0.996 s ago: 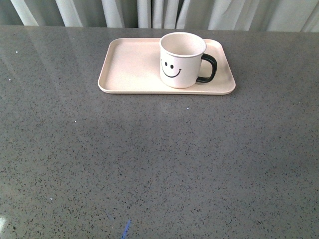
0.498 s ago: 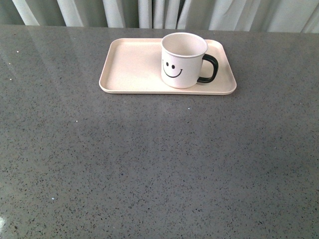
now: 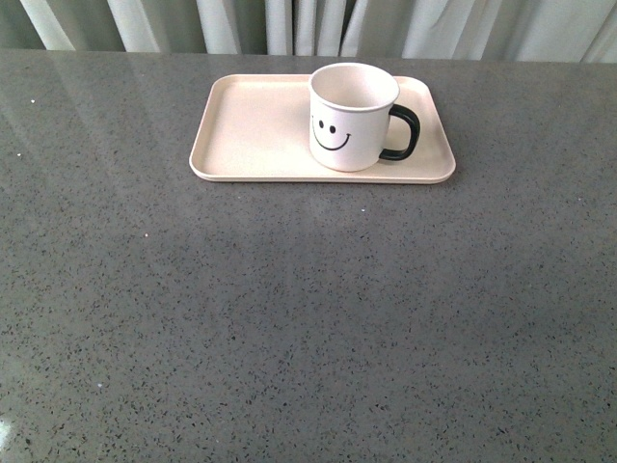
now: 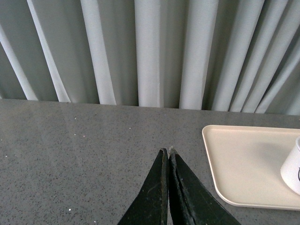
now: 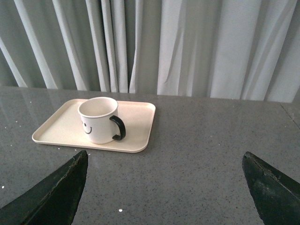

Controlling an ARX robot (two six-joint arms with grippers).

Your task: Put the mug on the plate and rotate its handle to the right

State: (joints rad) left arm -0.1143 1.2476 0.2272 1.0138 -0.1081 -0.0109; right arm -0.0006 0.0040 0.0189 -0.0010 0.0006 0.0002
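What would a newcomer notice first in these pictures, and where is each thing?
The white mug with a black smiley face stands on the right half of the pink plate, its black handle pointing right in the front view. The plate lies far back on a grey speckled table, before pale curtains. The left gripper is shut, the right gripper open.

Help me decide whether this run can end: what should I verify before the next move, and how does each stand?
1. The mug stands upright on the plate: ok.
2. The handle points right in the front view: ok.
3. The mug overhangs no edge of the plate: ok.
4. The left gripper is shut, holds nothing, apart from the plate: ok.
5. The right gripper is open, holds nothing, apart from the mug: ok.
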